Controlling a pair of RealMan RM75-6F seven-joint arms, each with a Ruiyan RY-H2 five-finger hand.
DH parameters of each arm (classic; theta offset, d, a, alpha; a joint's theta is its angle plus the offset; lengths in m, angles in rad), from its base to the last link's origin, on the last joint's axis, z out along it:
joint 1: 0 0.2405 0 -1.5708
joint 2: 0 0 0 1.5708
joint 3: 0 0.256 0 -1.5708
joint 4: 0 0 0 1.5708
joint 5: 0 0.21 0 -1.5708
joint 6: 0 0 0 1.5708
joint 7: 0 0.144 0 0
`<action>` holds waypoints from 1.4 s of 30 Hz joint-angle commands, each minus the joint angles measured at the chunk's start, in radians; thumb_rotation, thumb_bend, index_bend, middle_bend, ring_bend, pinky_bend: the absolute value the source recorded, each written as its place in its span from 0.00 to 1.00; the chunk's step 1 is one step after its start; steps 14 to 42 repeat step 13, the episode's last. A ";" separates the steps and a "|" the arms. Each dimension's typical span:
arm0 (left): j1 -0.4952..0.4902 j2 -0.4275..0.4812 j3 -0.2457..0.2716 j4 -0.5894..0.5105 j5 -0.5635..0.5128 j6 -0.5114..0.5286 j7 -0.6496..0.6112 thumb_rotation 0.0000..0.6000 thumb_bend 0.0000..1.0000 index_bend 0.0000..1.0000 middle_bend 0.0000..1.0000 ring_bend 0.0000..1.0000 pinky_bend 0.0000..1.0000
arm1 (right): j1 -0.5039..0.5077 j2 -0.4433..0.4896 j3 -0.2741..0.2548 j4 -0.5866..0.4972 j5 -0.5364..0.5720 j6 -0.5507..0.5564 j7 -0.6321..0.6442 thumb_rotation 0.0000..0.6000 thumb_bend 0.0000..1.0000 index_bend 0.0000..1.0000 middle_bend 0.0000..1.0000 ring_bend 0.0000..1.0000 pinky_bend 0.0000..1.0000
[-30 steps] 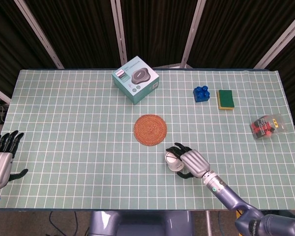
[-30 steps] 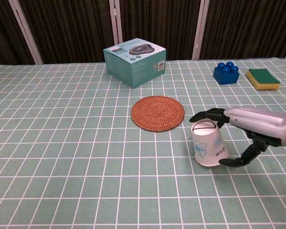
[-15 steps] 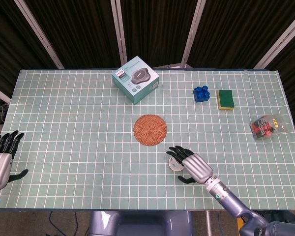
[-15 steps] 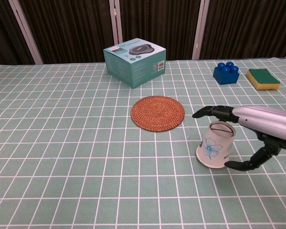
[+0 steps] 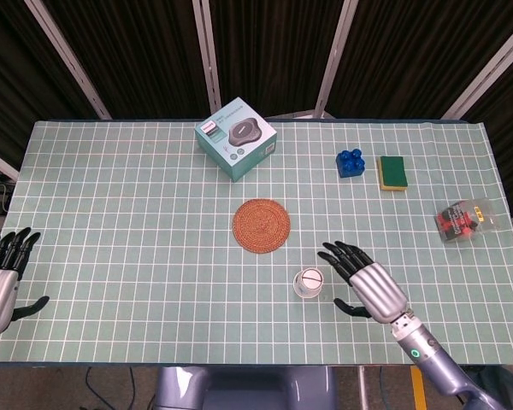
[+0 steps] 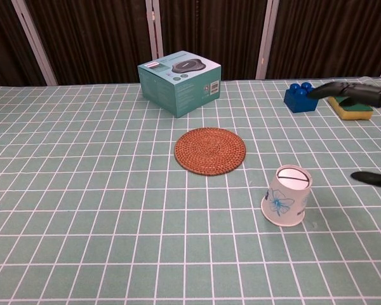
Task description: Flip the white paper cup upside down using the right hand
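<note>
We see a surface (image 5: 111, 213) covered by a green cloth with a white grid. Near its middle lies a round woven coaster (image 5: 261, 225). Toward the far edge sits a teal box (image 5: 235, 137) printed with a dark grey device. Further right stands a blue toy brick (image 5: 350, 162), with a yellow-and-green sponge (image 5: 392, 172) just beside it. By the right edge lies a clear packet (image 5: 466, 219) with red and black contents.

A green checked table (image 5: 111, 213) bears a box (image 5: 236, 137), coaster (image 5: 261, 225), cup (image 5: 309, 282), blocks (image 5: 350, 162), sponge (image 5: 393, 172), packet (image 5: 465, 219)
</note>
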 commanded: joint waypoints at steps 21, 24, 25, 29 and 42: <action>0.024 -0.017 -0.002 0.018 0.038 0.055 0.026 1.00 0.00 0.00 0.00 0.00 0.00 | -0.203 0.126 0.038 -0.020 0.079 0.242 -0.151 1.00 0.00 0.00 0.00 0.00 0.00; 0.024 -0.017 -0.002 0.018 0.038 0.055 0.026 1.00 0.00 0.00 0.00 0.00 0.00 | -0.203 0.126 0.038 -0.020 0.079 0.242 -0.151 1.00 0.00 0.00 0.00 0.00 0.00; 0.024 -0.017 -0.002 0.018 0.038 0.055 0.026 1.00 0.00 0.00 0.00 0.00 0.00 | -0.203 0.126 0.038 -0.020 0.079 0.242 -0.151 1.00 0.00 0.00 0.00 0.00 0.00; 0.024 -0.017 -0.002 0.018 0.038 0.055 0.026 1.00 0.00 0.00 0.00 0.00 0.00 | -0.203 0.126 0.038 -0.020 0.079 0.242 -0.151 1.00 0.00 0.00 0.00 0.00 0.00; 0.024 -0.017 -0.002 0.018 0.038 0.055 0.026 1.00 0.00 0.00 0.00 0.00 0.00 | -0.203 0.126 0.038 -0.020 0.079 0.242 -0.151 1.00 0.00 0.00 0.00 0.00 0.00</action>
